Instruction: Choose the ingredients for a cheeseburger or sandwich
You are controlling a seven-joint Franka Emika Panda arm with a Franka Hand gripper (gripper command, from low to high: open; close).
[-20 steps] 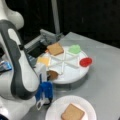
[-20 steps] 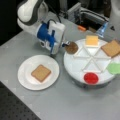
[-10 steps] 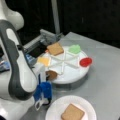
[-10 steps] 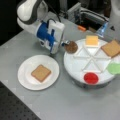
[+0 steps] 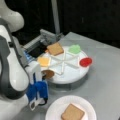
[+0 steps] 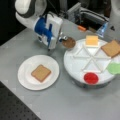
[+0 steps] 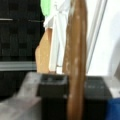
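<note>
The dark brown round patty (image 6: 69,42) sits right at the rim of the round white divided tray (image 6: 82,77), on the side nearest the arm, and the blue-and-white gripper (image 6: 60,38) is clamped on it. In the wrist view the patty (image 7: 76,60) fills the middle of the shot edge-on, running straight out from between the dark fingers (image 7: 52,87), so it's pinched by its edge. In a front view the same patty (image 5: 48,74) pokes out just beside the gripper (image 5: 42,75), over the tray's near compartment.

Next out: the yellow cheese square (image 6: 91,40) lies flat in the tray section right beside the patty, not touching it. One tan-brown bread square (image 6: 111,48) is in the section after that, toward a front view's right. In a front view they show as the cheese (image 5: 44,61) and the bread (image 5: 55,48), both still in the tray (image 5: 72,75).

The second tan-brown bread square (image 6: 40,73) is already lying flat in the middle of the white paper plate (image 6: 25,80), well apart from the gripper; both front views show it (image 5: 72,112) with nothing stacked on top.

A red round disc (image 6: 91,78) and a green leaf-like piece (image 6: 115,68) sit in their own tray sections on the far side from the gripper. Everything rests on the grey table (image 6: 75,105).
</note>
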